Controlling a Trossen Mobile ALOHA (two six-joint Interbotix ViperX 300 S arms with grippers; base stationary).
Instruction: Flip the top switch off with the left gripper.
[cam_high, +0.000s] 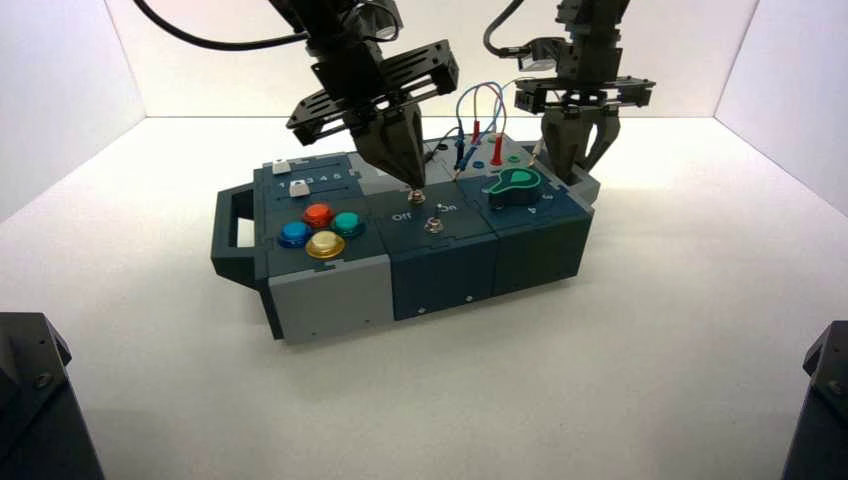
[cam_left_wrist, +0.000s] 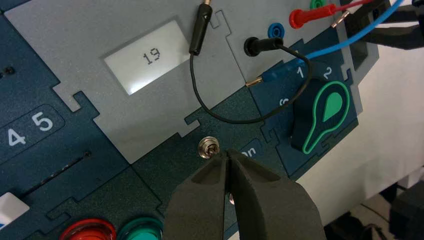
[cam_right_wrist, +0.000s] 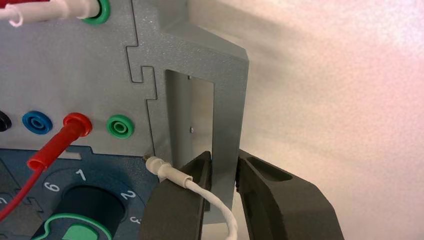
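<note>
Two hands: the left (cam_left_wrist: 227, 154), its fingers closed together, stands just beside the top switch (cam_left_wrist: 208, 147), rear toggle of the pair beside the "On" lettering, and nearer it than the right (cam_right_wrist: 223, 157), clamped around the box's grey side handle (cam_right_wrist: 227, 115).

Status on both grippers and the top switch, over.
Left gripper shut, tips right at top switch. Right gripper around gray handle, box's right end. Black wire loops near the switch.
</note>
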